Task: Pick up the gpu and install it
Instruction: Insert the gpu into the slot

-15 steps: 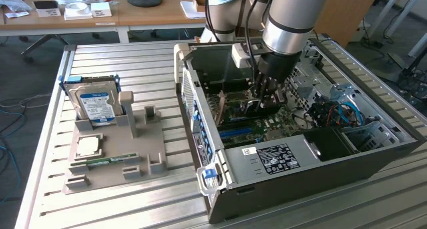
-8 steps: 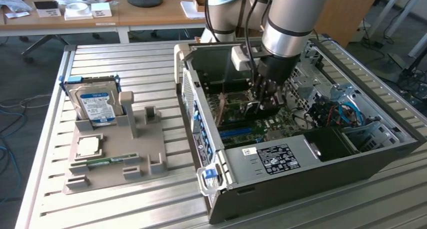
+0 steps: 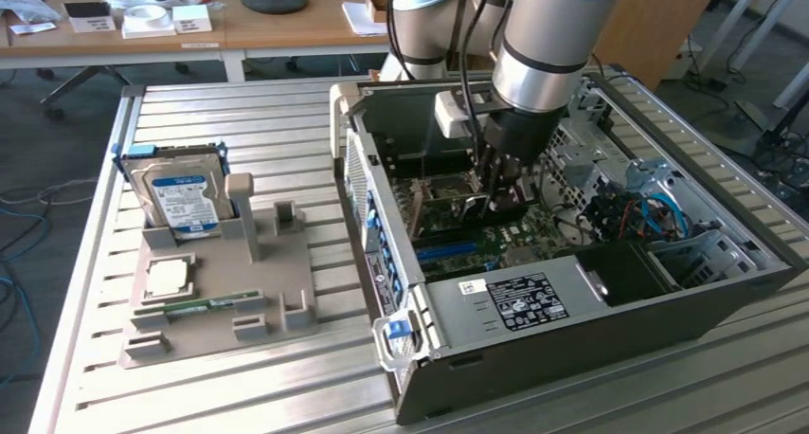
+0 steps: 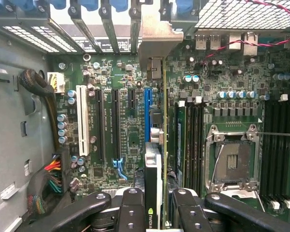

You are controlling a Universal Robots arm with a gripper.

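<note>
My gripper (image 3: pixel 497 189) reaches down into the open computer case (image 3: pixel 569 339) from above. It is shut on the gpu (image 4: pixel 164 145), a thin card seen edge-on in the wrist view. The fingers (image 4: pixel 131 210) press on either side of its black cooler. The card's silver end bracket (image 4: pixel 157 34) points at the case's rear slot openings. The gpu hangs just above the green motherboard (image 4: pixel 130 140), lined up along the blue expansion slot (image 4: pixel 147 108) and close beside it. In the exterior view the gpu (image 3: pixel 463 209) shows as a tan-brown strip under the gripper.
On the grey fixture (image 3: pixel 272 273) at the exterior view's left stand a blue-labelled hard drive (image 3: pixel 184 195), a processor chip (image 3: pixel 169 278) and a green memory stick (image 3: pixel 203 308). Inside the case are the power supply (image 3: pixel 531 297), cables (image 3: pixel 651 216), the processor socket (image 4: pixel 230 162) and a cable bundle (image 4: pixel 43 96).
</note>
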